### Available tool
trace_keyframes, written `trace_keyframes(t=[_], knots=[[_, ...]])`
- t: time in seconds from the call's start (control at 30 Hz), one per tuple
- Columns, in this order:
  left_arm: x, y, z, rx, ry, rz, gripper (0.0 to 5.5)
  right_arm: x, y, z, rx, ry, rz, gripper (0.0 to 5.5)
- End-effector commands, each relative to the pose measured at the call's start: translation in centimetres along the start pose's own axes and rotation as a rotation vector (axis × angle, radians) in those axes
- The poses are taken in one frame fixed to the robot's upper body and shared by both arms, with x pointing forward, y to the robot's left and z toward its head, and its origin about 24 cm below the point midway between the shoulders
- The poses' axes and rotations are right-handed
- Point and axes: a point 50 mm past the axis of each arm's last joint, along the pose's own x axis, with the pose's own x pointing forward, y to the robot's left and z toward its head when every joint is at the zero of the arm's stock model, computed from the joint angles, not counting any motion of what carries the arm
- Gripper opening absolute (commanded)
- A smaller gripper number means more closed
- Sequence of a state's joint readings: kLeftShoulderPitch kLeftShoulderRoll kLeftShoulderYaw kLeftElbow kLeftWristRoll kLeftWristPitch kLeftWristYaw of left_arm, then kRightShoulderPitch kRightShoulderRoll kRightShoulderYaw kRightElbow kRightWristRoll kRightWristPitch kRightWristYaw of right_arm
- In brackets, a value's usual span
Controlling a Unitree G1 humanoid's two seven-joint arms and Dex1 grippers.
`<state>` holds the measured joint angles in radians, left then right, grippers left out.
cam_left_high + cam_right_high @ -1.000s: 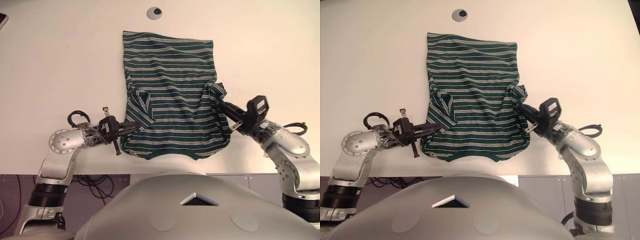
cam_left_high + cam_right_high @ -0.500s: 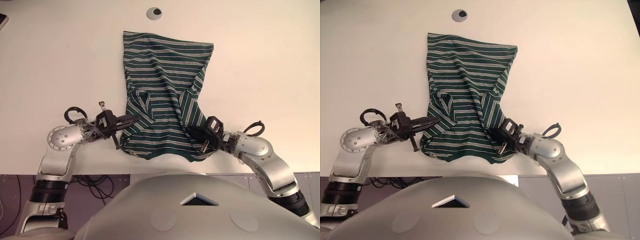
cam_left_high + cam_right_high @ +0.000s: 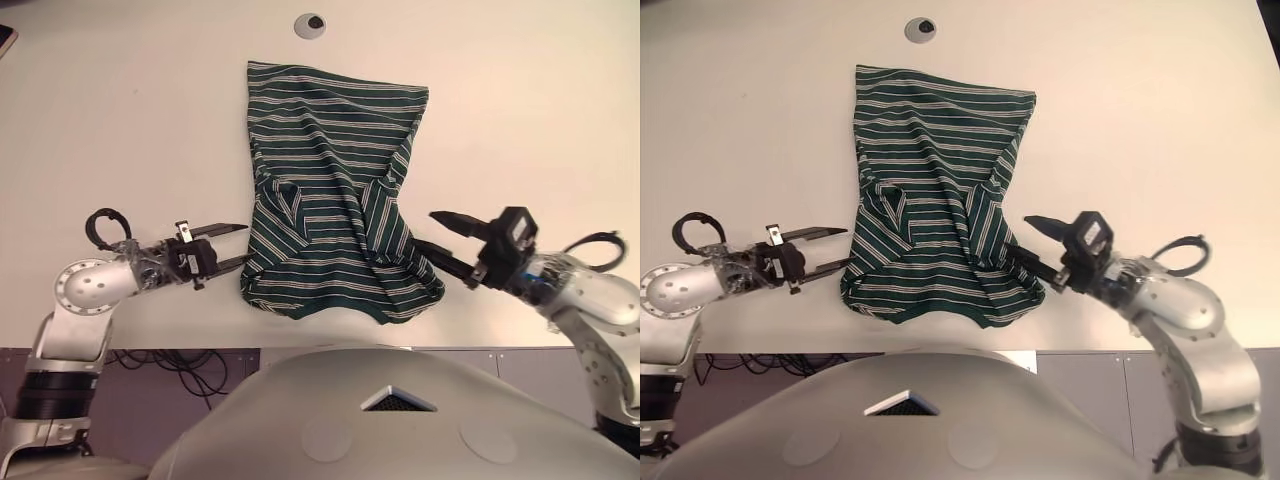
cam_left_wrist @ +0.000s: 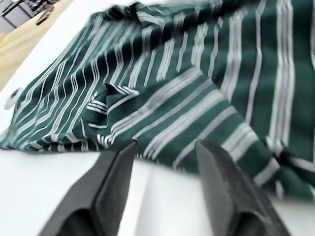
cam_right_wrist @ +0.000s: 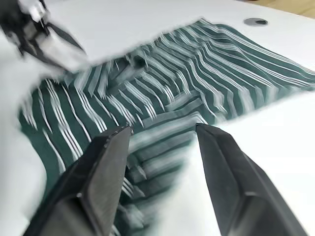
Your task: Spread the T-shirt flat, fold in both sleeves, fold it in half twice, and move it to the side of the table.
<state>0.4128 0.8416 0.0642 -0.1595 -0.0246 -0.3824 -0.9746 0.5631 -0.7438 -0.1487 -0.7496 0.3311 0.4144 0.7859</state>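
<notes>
Left eye view shows the striped T-shirt (image 3: 335, 190) lying rumpled on the desk (image 3: 130, 120), reaching its near edge; left tool (image 3: 243, 244) and right tool (image 3: 425, 229) flank it, both spread open, empty.

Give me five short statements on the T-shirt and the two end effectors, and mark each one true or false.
1. The left end effector is shut on the T-shirt. False: it is open, at the shirt's left edge.
2. The right end effector is open. True.
3. The T-shirt is plain red. False: it is dark green with pale stripes.
4. A round grommet sits in the table beyond the shirt. True.
5. The T-shirt is folded in half. False: it lies at full length, with only its sleeves turned in.
</notes>
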Motion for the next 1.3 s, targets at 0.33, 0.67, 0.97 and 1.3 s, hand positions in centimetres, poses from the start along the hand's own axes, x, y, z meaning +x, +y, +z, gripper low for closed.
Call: trace_keyframes(t=[0.33, 0.67, 0.97, 1.3], knots=[[0.3, -1.6, -1.2, 0.309, 0.141, -0.255, 2.43, -1.1, 2.2, -5.8, -0.564, 0.307, 0.327, 2.4], [3.2, -3.7, -0.5, 0.354, 0.033, -0.393, 2.48, 2.0, 2.8, -5.5, -0.702, 0.176, 0.285, 2.17], [4.3, -4.7, -0.9, 0.39, 0.026, -0.522, 1.19, 2.5, 2.9, -7.2, -0.688, 0.26, 0.305, 0.58], [1.8, -2.5, 1.0, 0.127, 0.029, -0.607, 0.02, -0.3, 4.3, -3.7, -0.375, 0.231, 0.444, 0.0]])
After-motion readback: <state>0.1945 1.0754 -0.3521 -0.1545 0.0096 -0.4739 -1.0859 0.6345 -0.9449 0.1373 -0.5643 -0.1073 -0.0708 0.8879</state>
